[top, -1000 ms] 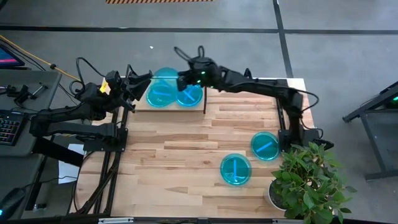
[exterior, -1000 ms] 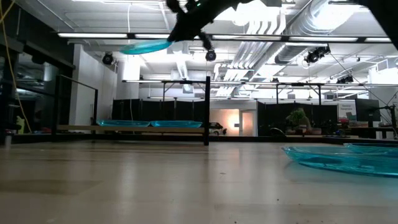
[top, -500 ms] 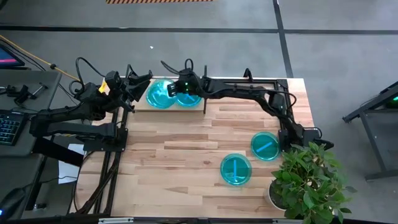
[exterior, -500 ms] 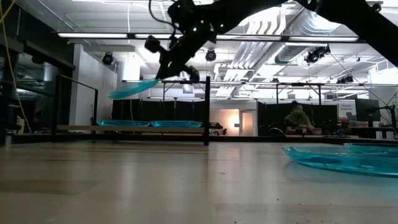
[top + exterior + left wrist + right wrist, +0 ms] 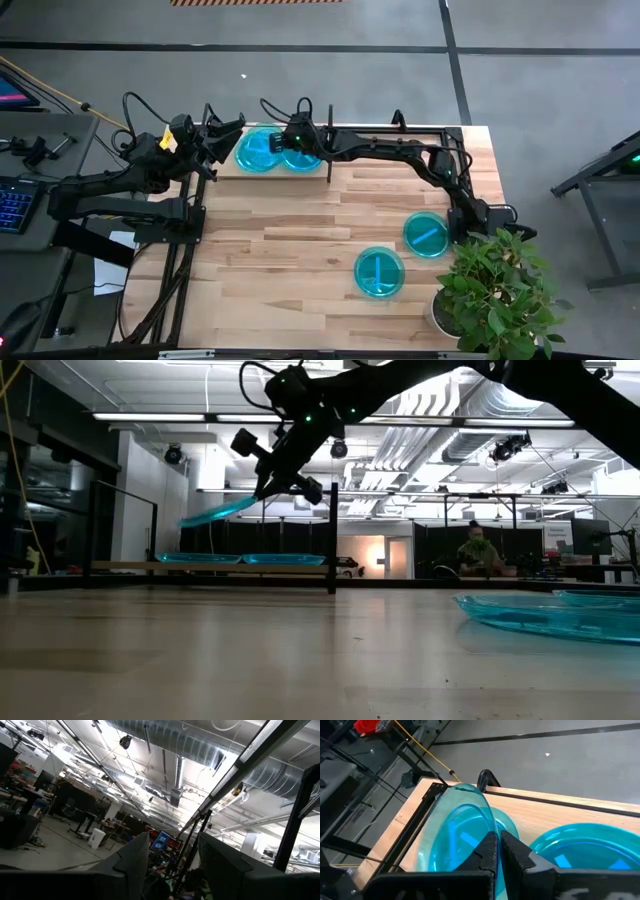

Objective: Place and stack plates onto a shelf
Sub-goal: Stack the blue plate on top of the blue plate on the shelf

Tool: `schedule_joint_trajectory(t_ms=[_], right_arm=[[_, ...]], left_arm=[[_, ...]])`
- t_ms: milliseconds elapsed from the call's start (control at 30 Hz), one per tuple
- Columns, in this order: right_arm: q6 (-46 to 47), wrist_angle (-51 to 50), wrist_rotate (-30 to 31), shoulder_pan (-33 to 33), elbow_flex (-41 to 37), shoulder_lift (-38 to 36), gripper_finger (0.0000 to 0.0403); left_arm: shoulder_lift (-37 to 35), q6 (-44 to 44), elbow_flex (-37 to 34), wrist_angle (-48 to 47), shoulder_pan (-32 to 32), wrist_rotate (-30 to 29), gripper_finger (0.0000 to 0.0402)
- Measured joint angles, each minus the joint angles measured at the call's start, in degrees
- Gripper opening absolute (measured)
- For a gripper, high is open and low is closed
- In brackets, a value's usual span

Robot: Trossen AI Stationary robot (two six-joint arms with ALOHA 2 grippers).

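While our left claw (image 5: 235, 127) waits beside the shelf (image 5: 222, 170), aperture unclear, our right claw (image 5: 272, 482) pinches a tilted plate (image 5: 215, 513) above the shelf's plates (image 5: 240, 559).

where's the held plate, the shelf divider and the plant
held plate (image 5: 215, 512), low view, middle of its tilted face
divider (image 5: 333, 540), low view, mid-height of the black upright
plant (image 5: 497, 290), high view, middle of the leaves

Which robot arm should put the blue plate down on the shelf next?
The right arm. Its gripper already pinches a tilted plate above the shelf; the left gripper waits beside the shelf, holding nothing visible.
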Motion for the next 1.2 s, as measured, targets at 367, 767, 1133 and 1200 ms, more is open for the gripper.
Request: schedule_joint_trajectory(t_ms=[367,767,1133,1200], right_arm=[[-0.2,0.3,0.4,-0.5,0.0,0.0,0.0075],[-5.6,0.0,-8.3,-3.3,-0.1,-2.0,0.0149],[-32.5,-16.4,-12.6,-5.6,-0.1,-20.4,0.0149],[-36.2,-23.0,-11.3,-5.6,-0.1,-23.7,0.0149]], left_arm=[[0.0,0.0,0.0,0.0,0.0,0.0,0.0161],[0.0,0.0,0.0,-0.2,0.0,0.0,0.0161],[0.1,0.6,0.0,-6.7,0.0,-1.6,0.0161],[0.8,-0.1,0.1,-9.8,0.0,-3.8,0.0161]])
